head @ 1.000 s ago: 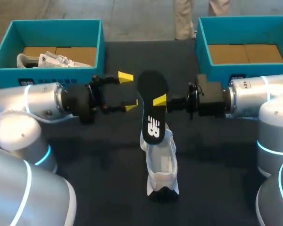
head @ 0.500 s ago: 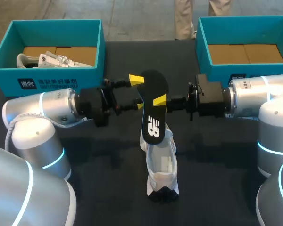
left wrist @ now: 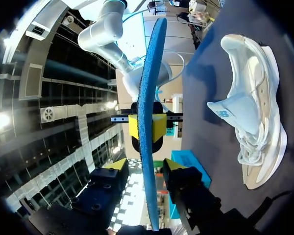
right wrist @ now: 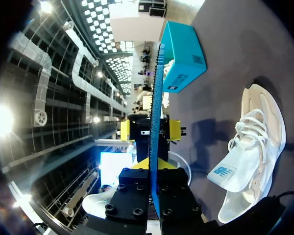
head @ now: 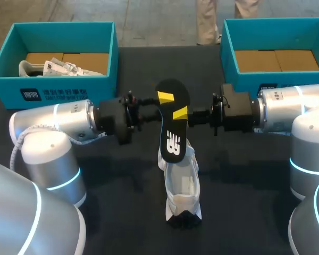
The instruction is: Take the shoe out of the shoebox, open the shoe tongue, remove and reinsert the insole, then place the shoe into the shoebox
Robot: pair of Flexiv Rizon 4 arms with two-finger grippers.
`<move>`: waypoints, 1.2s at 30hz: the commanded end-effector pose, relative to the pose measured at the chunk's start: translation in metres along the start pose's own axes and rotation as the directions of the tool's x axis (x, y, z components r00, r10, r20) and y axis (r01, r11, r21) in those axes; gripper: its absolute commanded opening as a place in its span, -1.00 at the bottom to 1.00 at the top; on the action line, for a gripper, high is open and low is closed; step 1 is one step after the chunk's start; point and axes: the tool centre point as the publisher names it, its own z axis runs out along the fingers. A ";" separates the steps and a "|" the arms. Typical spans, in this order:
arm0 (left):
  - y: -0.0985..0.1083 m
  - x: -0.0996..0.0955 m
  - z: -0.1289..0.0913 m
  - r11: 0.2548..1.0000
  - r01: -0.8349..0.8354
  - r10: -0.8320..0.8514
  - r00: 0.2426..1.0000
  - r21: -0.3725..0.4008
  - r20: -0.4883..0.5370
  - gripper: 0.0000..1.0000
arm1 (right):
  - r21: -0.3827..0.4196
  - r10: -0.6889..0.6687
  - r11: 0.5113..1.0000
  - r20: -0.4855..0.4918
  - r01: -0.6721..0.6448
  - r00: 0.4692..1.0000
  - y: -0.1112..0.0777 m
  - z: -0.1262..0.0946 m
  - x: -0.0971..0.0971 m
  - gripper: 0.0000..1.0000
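Now the right hand (head: 179, 113) pinches the upright insole (head: 173, 143); the left hand (left wrist: 147, 169), open, straddles it from the left.

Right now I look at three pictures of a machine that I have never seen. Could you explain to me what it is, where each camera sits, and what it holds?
It is a robot with two silver arms at a dark table. The head view looks down from above and behind. Each round picture comes from a camera on one arm's wrist. The right gripper is shut on a black insole and holds it up; the wrist views show the insole's blue underside. The left gripper has a finger on each side of the insole, but a gap shows, so it is open. A white sneaker rests on the table. Two teal boxes stand at the far edge: the left shoebox holds another white shoe, and the right shoebox shows only cardboard.
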 end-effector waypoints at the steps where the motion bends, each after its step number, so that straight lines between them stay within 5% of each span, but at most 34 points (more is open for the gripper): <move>1: 0.000 0.001 0.001 1.000 0.003 -0.003 1.000 -0.006 -0.004 -0.23 | -0.002 0.000 1.000 0.003 0.000 1.000 -0.001 0.001 0.000 -1.00; 9: 0.001 0.001 0.000 1.000 0.002 -0.002 1.000 -0.011 -0.010 -0.54 | -0.002 0.000 1.000 0.003 0.000 1.000 -0.001 0.001 0.000 -1.00; 16: 0.000 0.004 0.004 1.000 0.004 -0.004 1.000 0.002 -0.018 -0.62 | -0.002 0.000 1.000 0.003 0.000 1.000 -0.001 0.001 0.000 -1.00; 21: 0.000 0.007 0.006 1.000 0.006 -0.006 1.000 0.006 -0.023 -1.00 | -0.002 0.000 1.000 0.003 0.000 1.000 -0.001 0.001 0.000 -1.00; 29: 0.000 0.008 0.007 1.000 0.003 -0.003 1.000 0.002 -0.031 -1.00 | 0.000 0.003 1.000 0.002 -0.003 1.000 -0.001 0.001 0.000 -1.00; 30: 0.000 0.008 0.006 1.000 0.003 -0.003 1.000 0.002 -0.031 -1.00 | 0.009 0.009 1.000 0.015 -0.009 1.000 -0.001 0.002 0.000 -0.85; 31: 0.000 0.008 0.006 1.000 0.003 -0.003 1.000 0.002 -0.031 -1.00 | 0.008 0.010 1.000 0.016 -0.010 1.000 -0.001 0.002 0.000 -0.41; 32: -0.001 0.007 0.006 1.000 0.002 -0.002 1.000 0.003 -0.032 -1.00 | 0.006 0.010 1.000 0.017 -0.011 1.000 -0.001 0.002 0.000 0.65; 33: -0.002 0.007 0.006 1.000 0.003 -0.003 0.999 0.003 -0.032 -1.00 | 0.005 0.011 1.000 0.016 -0.011 1.000 -0.001 0.002 0.000 1.00; 36: -0.005 0.005 0.003 1.000 0.003 -0.003 0.999 0.005 -0.035 -1.00 | 0.002 0.012 1.000 0.026 -0.012 1.000 -0.003 0.000 0.002 1.00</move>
